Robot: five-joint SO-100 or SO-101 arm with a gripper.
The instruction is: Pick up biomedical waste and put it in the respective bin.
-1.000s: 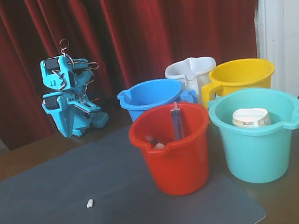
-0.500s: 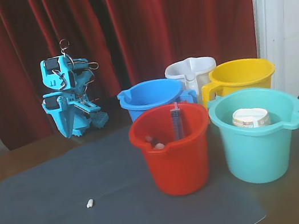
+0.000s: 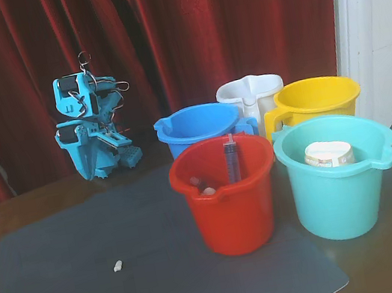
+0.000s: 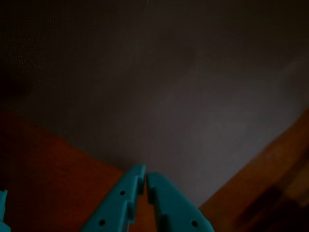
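the biomedical waste point(image 3: 117, 266) lies alone on the grey mat point(image 3: 62, 246), left of the red bucket point(image 3: 227, 194); fingers point(image 4: 145, 178) pressed together, empty.

Your open ground is the grey mat point(image 3: 128, 280), left and front in the fixed view: flat and bare except for the small white pellet point(image 3: 117, 266), which lies well clear of everything.

Right half is crowded. The red bucket point(image 3: 230, 209) stands nearest, with a syringe point(image 3: 232, 159) upright inside it. The teal bucket point(image 3: 339, 182) sits just beside it. Blue bucket point(image 3: 196, 127), white jug point(image 3: 250, 95) and yellow bucket point(image 3: 313, 99) close the back row. Gaps between them are narrow.

The folded arm point(image 3: 90, 127) stands at the back left.
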